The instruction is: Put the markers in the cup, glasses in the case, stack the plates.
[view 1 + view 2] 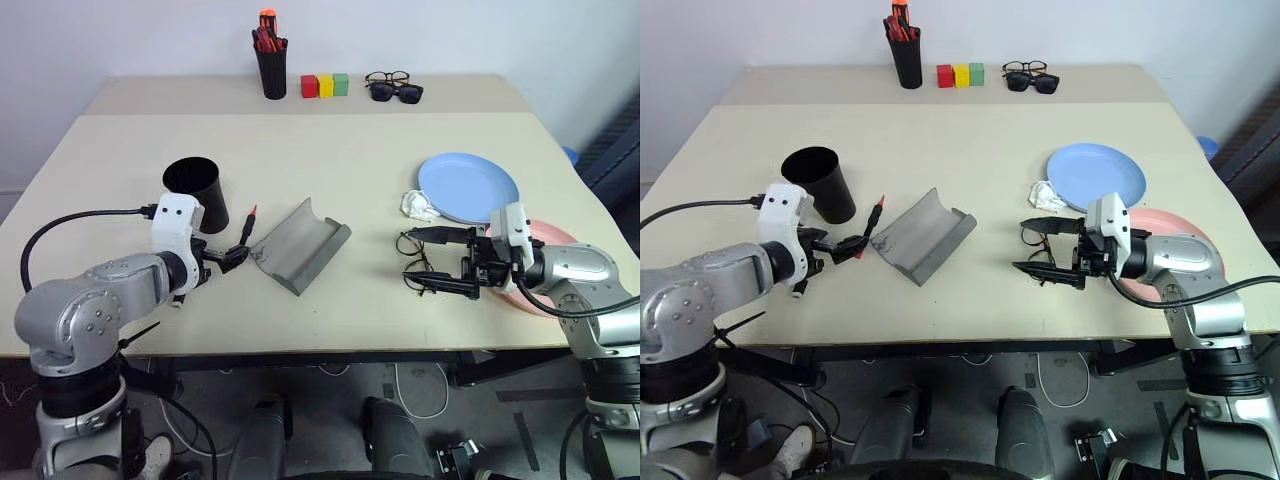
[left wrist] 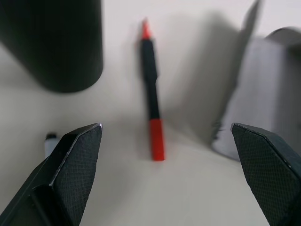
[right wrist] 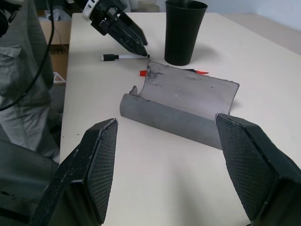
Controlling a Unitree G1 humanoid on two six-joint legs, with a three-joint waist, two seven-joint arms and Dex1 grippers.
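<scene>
Left eye view is looking down on a beige table [image 1: 330,160], and I am taking its middle as the clock's centre. At about nine o'clock the black cup [image 1: 196,190] is standing upright. Just beside it toward the centre, a red and black marker [image 2: 152,94] is lying flat on the table, between the cup and the grey case [image 1: 300,245], which is lying open like a trough close to the centre. A second marker [image 3: 123,57], white with a black cap, is lying near the cup on the side toward the table's near edge.

The left claw [image 1: 232,257] is hovering over the markers with its fingers [image 2: 75,160] spread wide and holding nothing.

At about four o'clock the right claw [image 1: 436,260] is pointing toward the case, its fingers [image 3: 96,165] standing wide apart, with the thin black glasses [image 1: 412,262] lying at its tips; I cannot tell whether they are touching. Behind it the light blue plate [image 1: 470,185] is resting on the table, a crumpled white scrap [image 1: 418,206] lying against its rim, and the pink plate [image 1: 1170,225] is lying partly under the right arm.

At twelve o'clock a black pen holder [image 1: 270,65], three coloured blocks [image 1: 325,85] and dark sunglasses [image 1: 395,90] are sitting along the far edge.
</scene>
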